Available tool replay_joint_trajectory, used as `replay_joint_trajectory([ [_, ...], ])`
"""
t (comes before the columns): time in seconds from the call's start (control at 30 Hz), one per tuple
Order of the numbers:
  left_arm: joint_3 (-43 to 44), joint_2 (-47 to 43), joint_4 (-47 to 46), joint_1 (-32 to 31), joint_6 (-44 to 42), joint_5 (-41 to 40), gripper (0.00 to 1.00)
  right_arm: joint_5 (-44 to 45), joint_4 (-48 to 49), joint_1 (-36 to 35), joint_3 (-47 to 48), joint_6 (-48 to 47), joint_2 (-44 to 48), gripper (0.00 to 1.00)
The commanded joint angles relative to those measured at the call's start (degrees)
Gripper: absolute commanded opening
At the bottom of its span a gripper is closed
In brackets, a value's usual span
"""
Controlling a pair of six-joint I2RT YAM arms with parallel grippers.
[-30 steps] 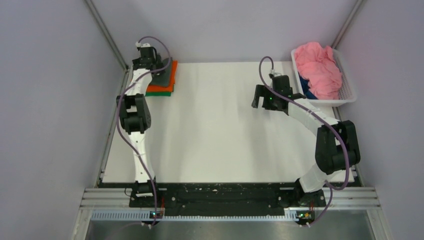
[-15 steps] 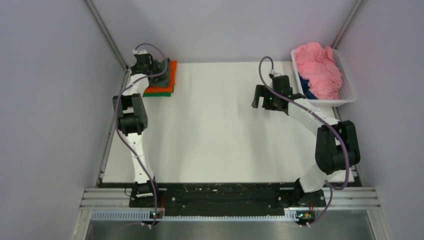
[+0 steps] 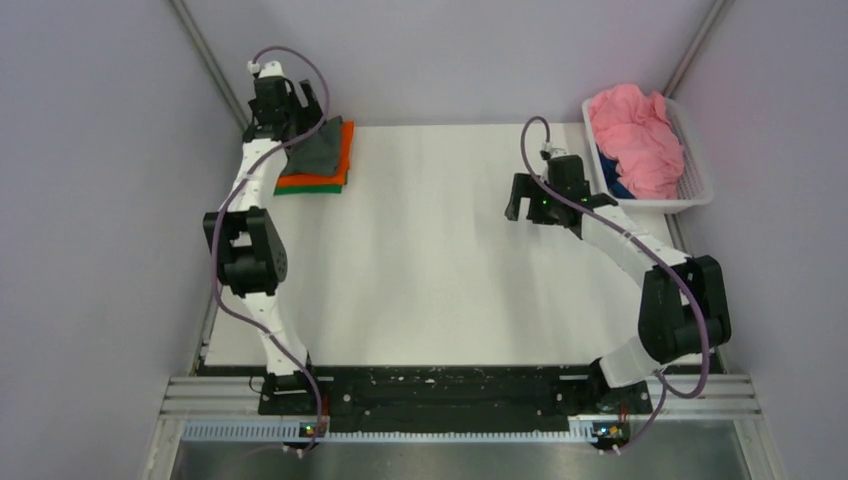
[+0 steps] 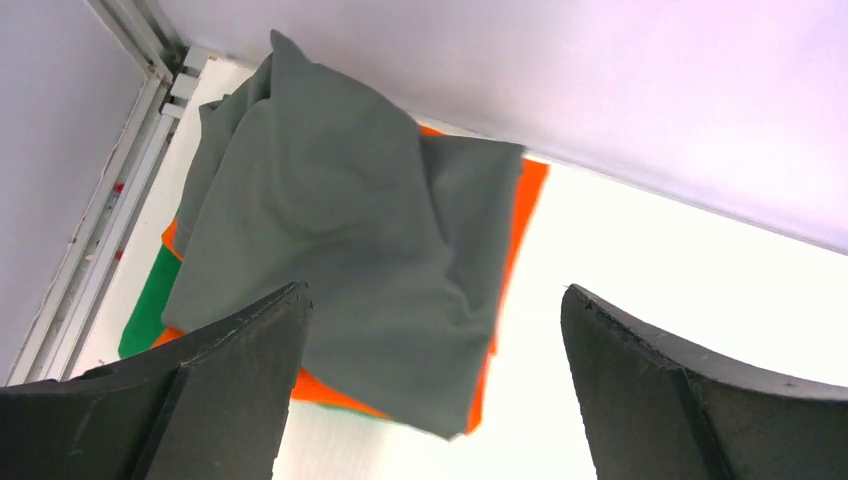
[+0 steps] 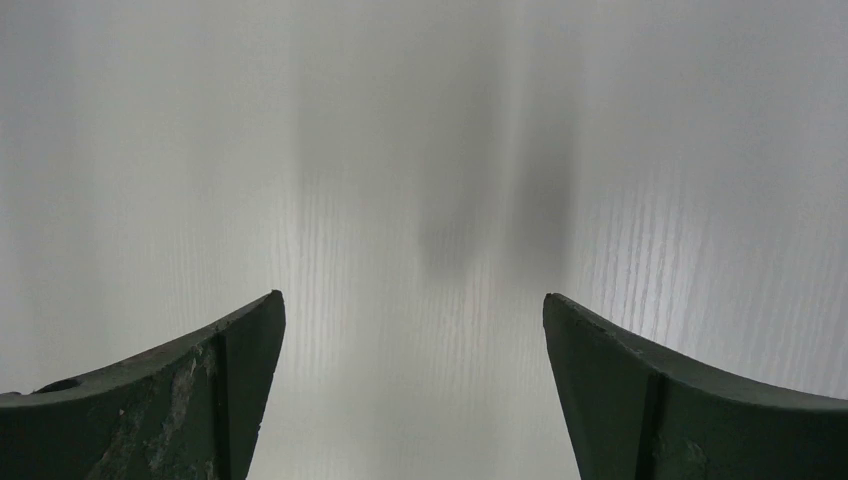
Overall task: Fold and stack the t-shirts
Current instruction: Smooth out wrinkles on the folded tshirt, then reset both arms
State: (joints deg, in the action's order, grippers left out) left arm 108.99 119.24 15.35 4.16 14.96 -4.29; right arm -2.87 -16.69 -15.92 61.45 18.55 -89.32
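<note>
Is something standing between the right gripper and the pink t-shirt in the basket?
Only the basket wall lies between the right gripper and the pink t-shirt, and the cloth is heaped above it.

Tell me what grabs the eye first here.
The bright pink t-shirt heaped in the white basket at the far right corner. Then the far left corner: a rumpled dark grey t-shirt lying on a folded orange t-shirt and a green t-shirt, with the left hand open above it.
</note>
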Motion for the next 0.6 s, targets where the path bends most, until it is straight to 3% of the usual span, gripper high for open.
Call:
replay_joint_trajectory([
  [0.0, -6.81, -12.57, -1.2, -1.03, 1.96, 2.71, 0.99, 1.71, 2.85, -0.53, -1.71, 0.26, 7.65, 0.99],
  [0.23, -34.46, -37.38, -3.02, -3.89, 7.63, 5.66, 0.99, 9.35, 4.37, -0.42, -9.19, 2.52, 18.92, 0.99],
  [0.4, -54.7, -54.97, -1.96, -9.83, 14.48, 4.82, 0.99, 14.36, 2.99, -0.25, -15.42, 2.91, 27.85, 0.99],
  [0.57, -64.98, -64.82, 0.37, -12.91, 20.0, 6.08, 0.99, 16.67, 2.72, -0.25, -21.34, 5.09, 33.89, 0.99],
])
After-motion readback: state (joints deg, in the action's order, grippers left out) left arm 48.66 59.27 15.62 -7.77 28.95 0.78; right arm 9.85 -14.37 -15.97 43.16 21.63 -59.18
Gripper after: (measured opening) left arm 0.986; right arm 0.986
